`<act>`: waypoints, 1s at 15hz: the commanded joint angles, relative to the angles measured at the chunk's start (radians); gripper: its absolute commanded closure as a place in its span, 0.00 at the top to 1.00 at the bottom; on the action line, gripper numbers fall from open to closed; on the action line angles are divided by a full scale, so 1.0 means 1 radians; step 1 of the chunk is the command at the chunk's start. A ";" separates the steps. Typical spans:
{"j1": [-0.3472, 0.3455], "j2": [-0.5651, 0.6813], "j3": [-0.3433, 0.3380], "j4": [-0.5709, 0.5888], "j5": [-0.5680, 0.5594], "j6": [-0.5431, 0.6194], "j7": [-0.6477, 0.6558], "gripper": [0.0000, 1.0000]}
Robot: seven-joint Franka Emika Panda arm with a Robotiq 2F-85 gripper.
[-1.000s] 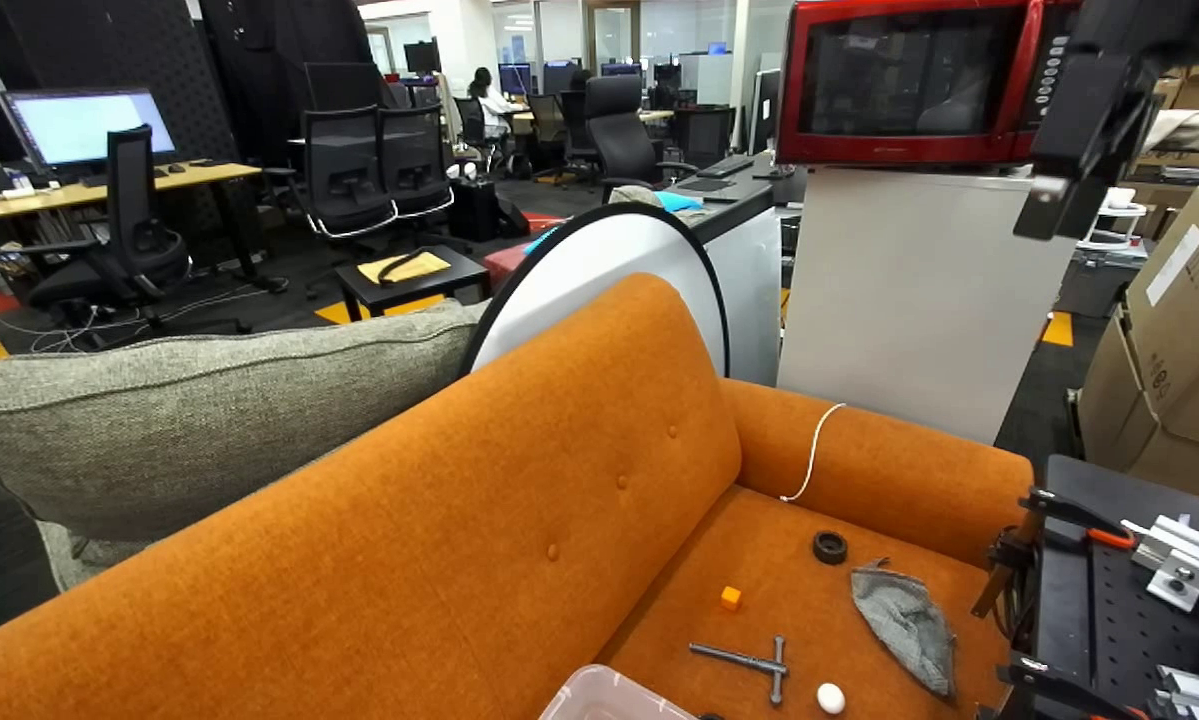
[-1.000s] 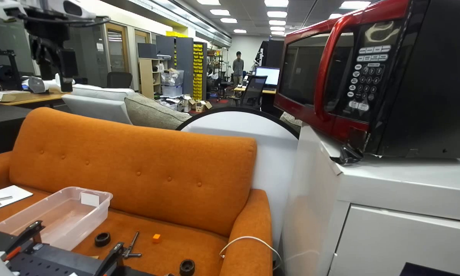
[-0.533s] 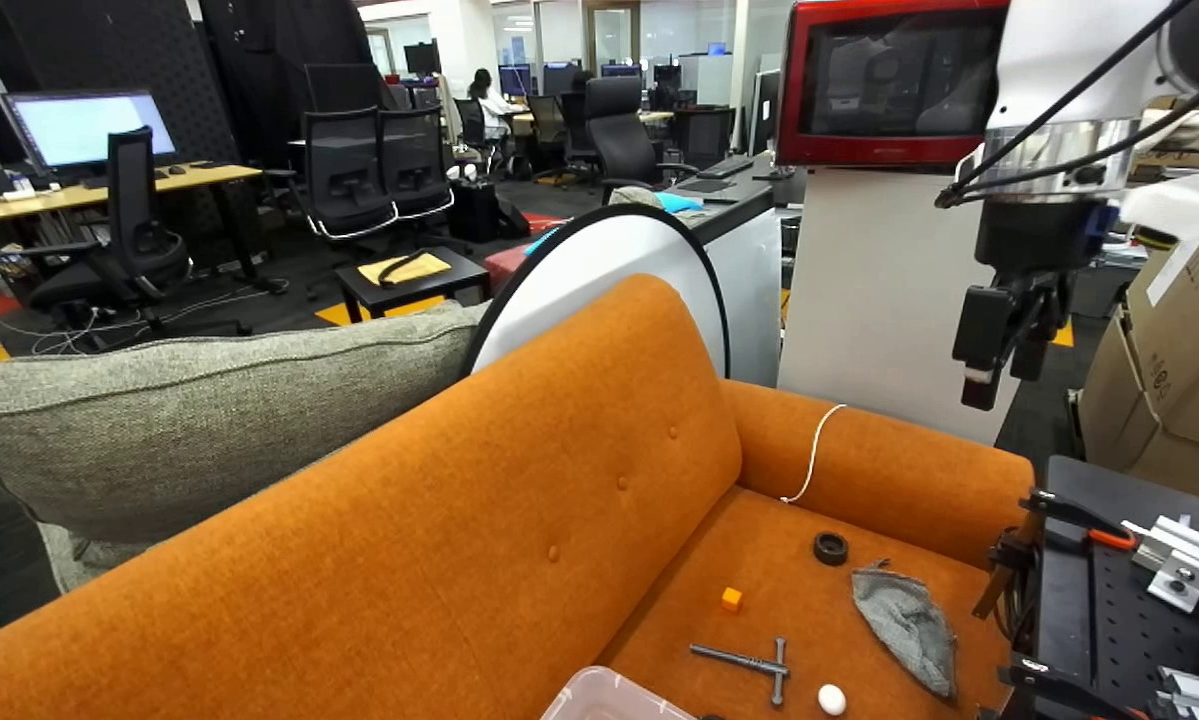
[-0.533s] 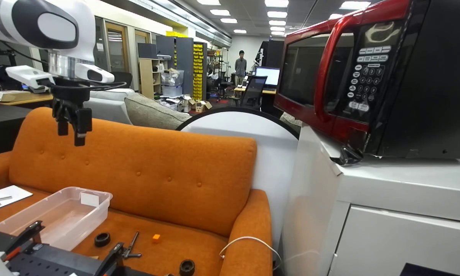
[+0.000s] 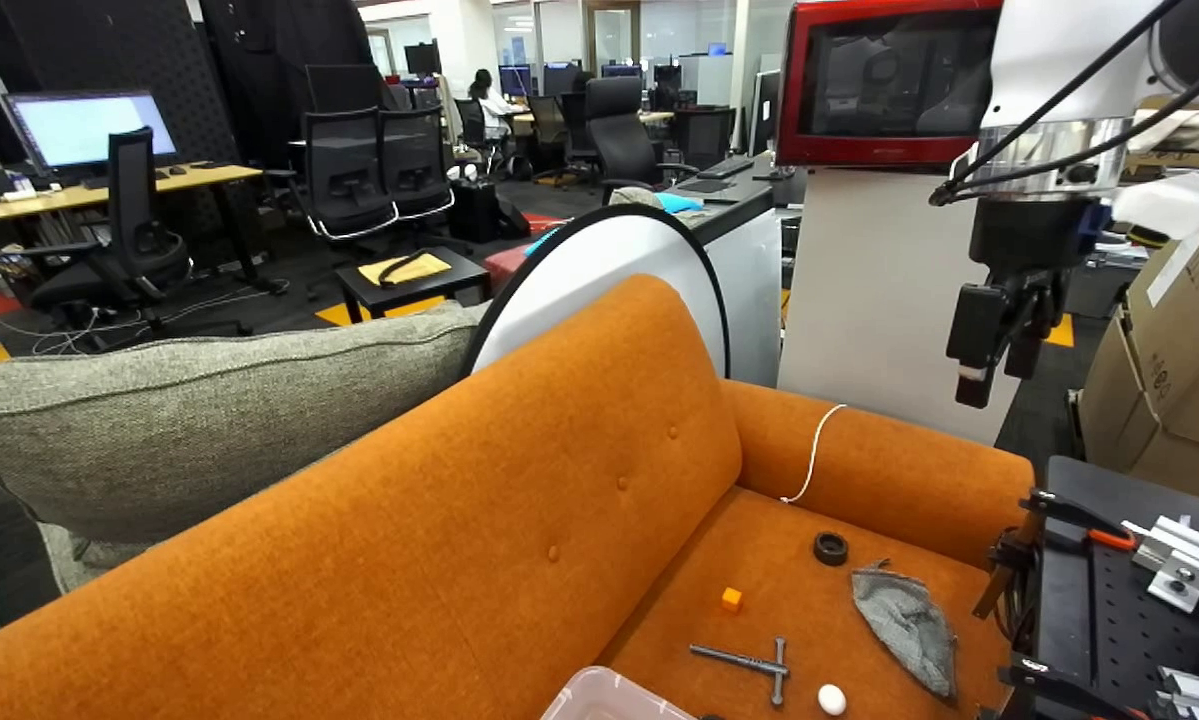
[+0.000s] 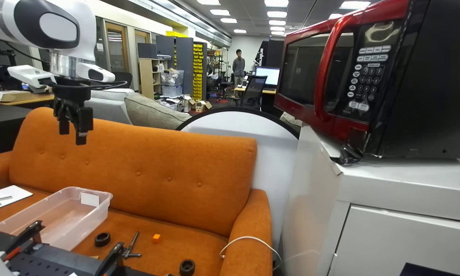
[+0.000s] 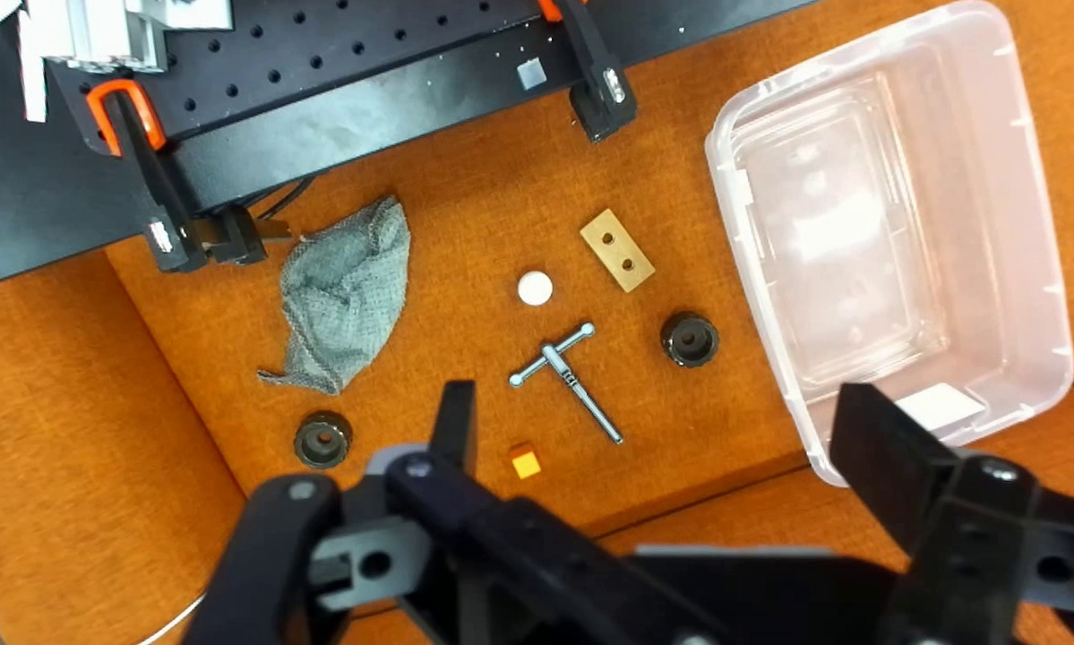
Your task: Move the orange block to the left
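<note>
The orange block (image 5: 731,599) is a tiny bright cube on the sofa seat. It also shows in an exterior view (image 6: 156,238) and in the wrist view (image 7: 526,462), where its lit yellow face shows near the left finger. My gripper (image 7: 658,391) is open, with its fingers wide apart and nothing between them. In both exterior views the gripper (image 5: 997,378) (image 6: 72,135) points down and hangs high above the seat, well apart from the block.
A grey T-shaped tool (image 7: 568,381) lies close to the block. A white ball (image 7: 535,288), two black wheels (image 7: 690,339) (image 7: 322,440), a grey cloth (image 7: 347,296) and a tan piece (image 7: 617,250) lie around. A clear bin (image 7: 769,358) and a black table with clamps (image 7: 366,116) flank the seat.
The arm has swung down into fuller view. My gripper is lower than a second ago, with only a slight shift in the last half second. The block has not moved.
</note>
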 commanded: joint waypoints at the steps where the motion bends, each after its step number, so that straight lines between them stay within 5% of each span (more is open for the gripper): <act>1: 0.002 0.044 -0.009 0.007 0.002 0.029 -0.007 1.00; 9: -0.001 0.503 0.011 0.103 -0.142 0.328 -0.034 1.00; 10: 0.016 0.397 -0.006 0.047 -0.105 0.297 -0.034 1.00; 15: 0.019 0.513 -0.008 0.103 -0.131 0.334 -0.034 1.00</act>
